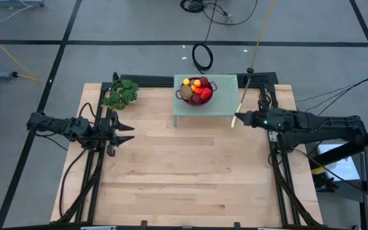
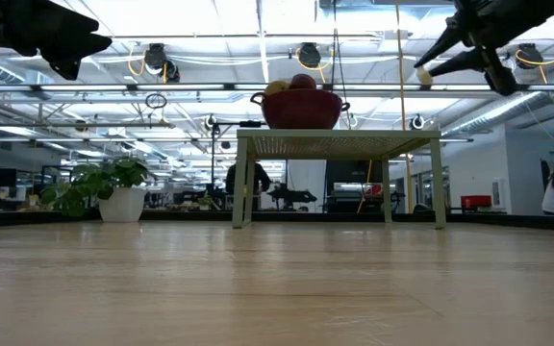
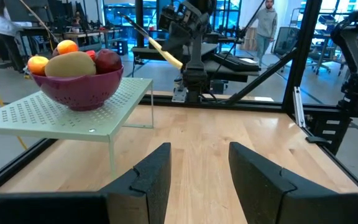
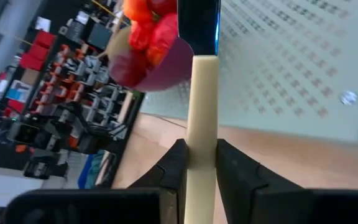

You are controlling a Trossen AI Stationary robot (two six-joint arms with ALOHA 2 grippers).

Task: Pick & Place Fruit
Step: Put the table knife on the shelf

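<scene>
The fruit (image 1: 197,88) lies heaped in a dark red colander bowl (image 3: 79,87), which stands on a pale green perforated stand (image 1: 225,105) at the table's far middle. In the left wrist view I see a brown-green oval, a dark red ball and small orange pieces on top. My right gripper (image 1: 240,119) hangs in the air just right of the stand, shut on a slim yellow-handled knife (image 4: 202,112). My left gripper (image 1: 128,132) waits at the table's left, level and open, with nothing between its fingers (image 3: 157,174). My right gripper pinches the knife's pale yellow handle (image 4: 201,149) between its two fingers, one on each flat side. The handle runs on past the fingertips to the dark blade (image 4: 197,25), which points up and toward the table's far edge. The knife is lifted clear of the table.
A leafy green sprig (image 1: 121,94) stands at the table's far left corner. A black frame rail (image 1: 158,80) borders the far edge. The wooden tabletop (image 1: 190,172) stretches wide in front of the stand. A person (image 3: 267,22) stands in the room beyond.
</scene>
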